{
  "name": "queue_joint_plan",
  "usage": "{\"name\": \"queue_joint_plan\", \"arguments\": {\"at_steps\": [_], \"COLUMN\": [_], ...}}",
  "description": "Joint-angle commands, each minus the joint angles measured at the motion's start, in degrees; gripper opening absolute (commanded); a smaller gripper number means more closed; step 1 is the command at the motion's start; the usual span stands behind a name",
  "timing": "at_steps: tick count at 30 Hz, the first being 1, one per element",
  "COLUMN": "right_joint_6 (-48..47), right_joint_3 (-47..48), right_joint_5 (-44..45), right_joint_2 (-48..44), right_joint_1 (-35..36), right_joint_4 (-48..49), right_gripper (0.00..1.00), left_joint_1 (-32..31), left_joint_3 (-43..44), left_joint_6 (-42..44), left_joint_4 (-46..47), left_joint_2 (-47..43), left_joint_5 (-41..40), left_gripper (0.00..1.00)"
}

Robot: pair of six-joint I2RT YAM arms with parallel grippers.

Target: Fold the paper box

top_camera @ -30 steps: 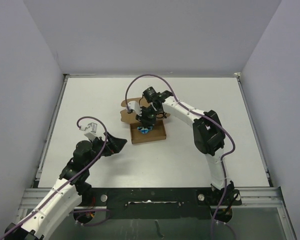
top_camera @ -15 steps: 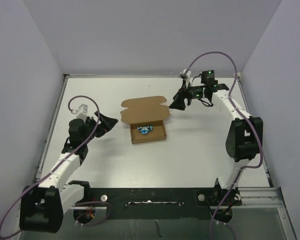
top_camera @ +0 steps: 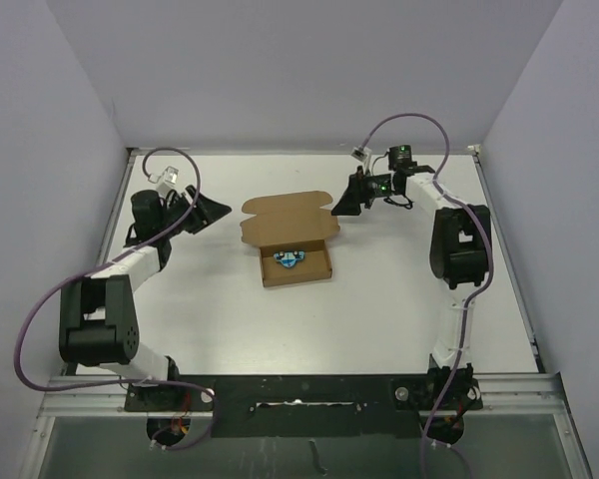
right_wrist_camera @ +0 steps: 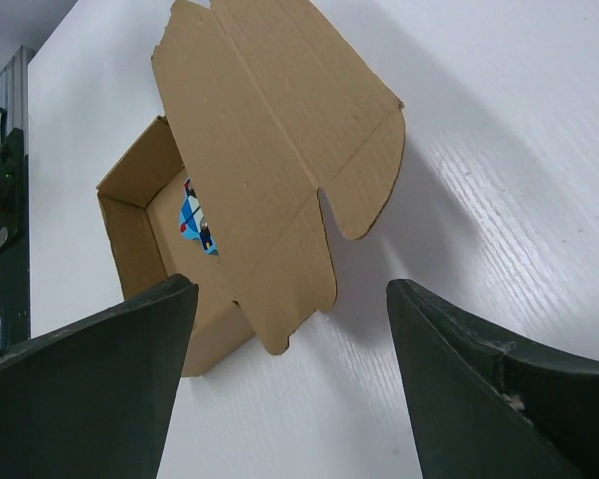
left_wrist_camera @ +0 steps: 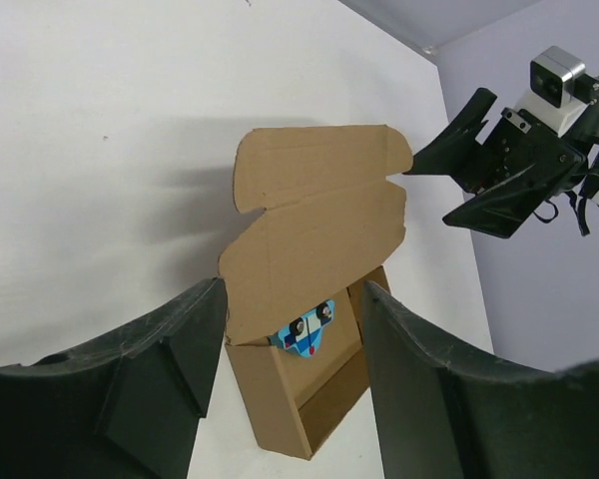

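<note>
I've got the plain brown cardboard paper box (top_camera: 296, 261) mid-worktop (top_camera: 399, 299), its lid flap (top_camera: 288, 215) not yet folded, left hand (top_camera: 215, 211) and right hand (top_camera: 339, 207) flanking it, both spread and empty, probably staged for closing it.

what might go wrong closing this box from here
The lid of the paper box is open with loose side flaps. A push from only the left gripper or right gripper could slide the light box instead of folding it. The blue object inside might catch a flap being tucked.
</note>
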Motion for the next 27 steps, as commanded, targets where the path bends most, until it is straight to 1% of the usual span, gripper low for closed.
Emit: {"name": "queue_joint_plan", "arguments": {"at_steps": [1, 6, 9, 16, 20, 27], "right_joint_6": [-2.6, -3.2, -3.5, -3.9, -3.8, -3.5], "right_joint_3": [5.7, 6.2, 6.3, 6.7, 6.7, 6.9], "right_joint_5": [-0.6, -1.1, -1.3, -1.8, -2.2, -2.5], "right_joint_2": [1.8, 3.3, 4.0, 4.6, 4.8, 5.2], "right_joint_1": [1.2, 1.5, 1.9, 2.2, 2.2, 2.4], "right_joint_4": [-5.4, -6.4, -7.2, -7.7, -7.8, -8.1], "right_gripper": [0.78, 0.74, 0.7, 0.63, 0.58, 0.49], "left_joint_1": [0.7, 0.5, 0.1, -1.0, -1.1, -1.5], "left_joint_3": [5.2, 7.6, 8.1, 8.5, 10.2, 13.3], "left_joint_6": [4.0, 3.2, 1.8, 1.6, 1.3, 2.4], "left_joint_4": [1.7, 3.7, 5.4, 6.2, 4.8, -1.5], "left_joint_2": [5.7, 11.7, 14.5, 16.9, 19.0, 20.9], "left_joint_5": [5.1, 9.5, 12.0, 12.5, 13.1, 11.6], "left_gripper": [0.54, 0.53, 0.52, 0.5, 0.48, 0.48]}}
